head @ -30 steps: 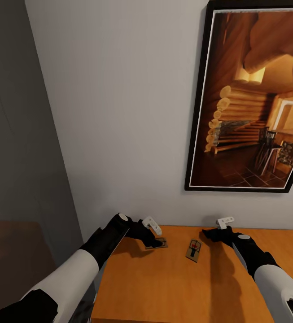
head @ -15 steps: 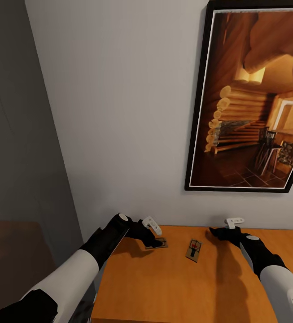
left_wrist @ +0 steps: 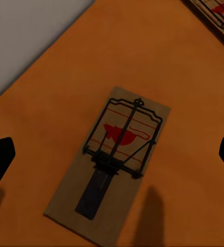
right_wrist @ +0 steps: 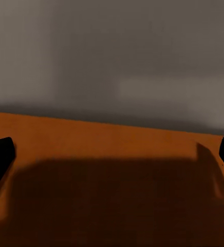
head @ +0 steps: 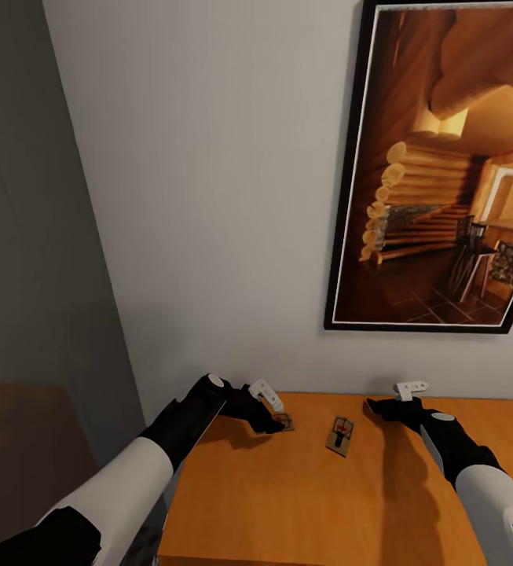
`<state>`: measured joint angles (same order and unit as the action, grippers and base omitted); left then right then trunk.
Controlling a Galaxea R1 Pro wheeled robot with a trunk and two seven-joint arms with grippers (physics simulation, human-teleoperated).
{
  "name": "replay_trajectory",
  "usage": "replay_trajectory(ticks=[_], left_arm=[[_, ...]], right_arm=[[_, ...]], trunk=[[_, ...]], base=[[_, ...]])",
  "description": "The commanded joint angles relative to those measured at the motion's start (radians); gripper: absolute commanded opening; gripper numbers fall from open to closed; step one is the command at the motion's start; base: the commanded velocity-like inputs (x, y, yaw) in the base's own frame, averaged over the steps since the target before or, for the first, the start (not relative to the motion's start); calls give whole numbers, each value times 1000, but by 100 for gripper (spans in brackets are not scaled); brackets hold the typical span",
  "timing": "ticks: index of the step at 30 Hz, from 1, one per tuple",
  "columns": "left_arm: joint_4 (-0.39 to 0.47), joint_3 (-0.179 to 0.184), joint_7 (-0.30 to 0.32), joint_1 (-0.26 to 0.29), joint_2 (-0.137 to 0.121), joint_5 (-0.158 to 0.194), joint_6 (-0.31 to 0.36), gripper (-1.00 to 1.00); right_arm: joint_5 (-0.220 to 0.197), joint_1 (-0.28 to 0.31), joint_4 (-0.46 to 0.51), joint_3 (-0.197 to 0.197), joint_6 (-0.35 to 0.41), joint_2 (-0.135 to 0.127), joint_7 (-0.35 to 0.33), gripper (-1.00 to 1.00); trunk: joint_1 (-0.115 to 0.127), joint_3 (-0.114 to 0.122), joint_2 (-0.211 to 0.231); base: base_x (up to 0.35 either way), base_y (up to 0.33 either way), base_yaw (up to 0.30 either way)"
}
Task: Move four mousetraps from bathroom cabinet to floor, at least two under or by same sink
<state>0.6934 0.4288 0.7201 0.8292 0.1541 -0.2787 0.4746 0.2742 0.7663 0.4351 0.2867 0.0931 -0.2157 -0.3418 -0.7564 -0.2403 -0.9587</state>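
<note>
Since the earlier frames the right arm has drawn back toward the wall and away from the middle mousetrap, the left arm has stayed put over its trap, and the head camera has tipped slightly, shifting the picture on the wall. The grey wall [head: 209, 196] takes up most of the head view, with a large black-framed picture of a log-cabin interior [head: 445, 173] hanging on it. Below is the cabinet [head: 303, 503], its flat orange-brown top carrying both traps. The left gripper [head: 270, 417] hovers right over the left mousetrap [head: 282, 423], near the cabinet's back left corner; in the left wrist view its fingertips [left_wrist: 0, 157] sit wide apart at either edge, with that trap [left_wrist: 109, 164] lying flat between them, untouched. A red printed mark shows on the trap's board, but no writing can be read. The second mousetrap [head: 339, 435] lies just to the right, apart from both grippers. The right gripper [head: 382, 407] is spread open above bare cabinet top by the wall
</note>
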Motion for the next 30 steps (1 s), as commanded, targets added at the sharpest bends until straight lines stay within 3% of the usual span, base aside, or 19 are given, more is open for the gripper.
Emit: replay_trajectory(ticks=[1, 30], left_arm=[[2, -1, 6, 1, 0, -7, 4, 100], [1, 0, 6, 1, 4, -6, 4, 100]], right_arm=[[8, 1, 2, 8, 5, 1, -9, 100], [5, 1, 1, 6, -2, 2, -11, 100]], trunk=[[-4, -5, -8], [-12, -11, -22]], base=[[0, 0, 0], [0, 0, 0]])
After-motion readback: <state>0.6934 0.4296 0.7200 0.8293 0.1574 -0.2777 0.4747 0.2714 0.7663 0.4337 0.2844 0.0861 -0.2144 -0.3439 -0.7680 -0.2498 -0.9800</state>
